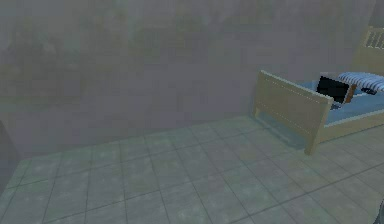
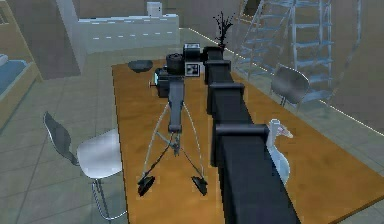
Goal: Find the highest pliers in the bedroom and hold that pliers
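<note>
A long brown wooden table [image 2: 135,120] lies under the dark square arm [image 2: 240,150]. A pale wooden bed with a blue sheet [image 1: 290,110] stands at the forward view's right. My gripper is above the table, its two thin black-tipped fingers spread open. I cannot tell where the pliers are.
</note>
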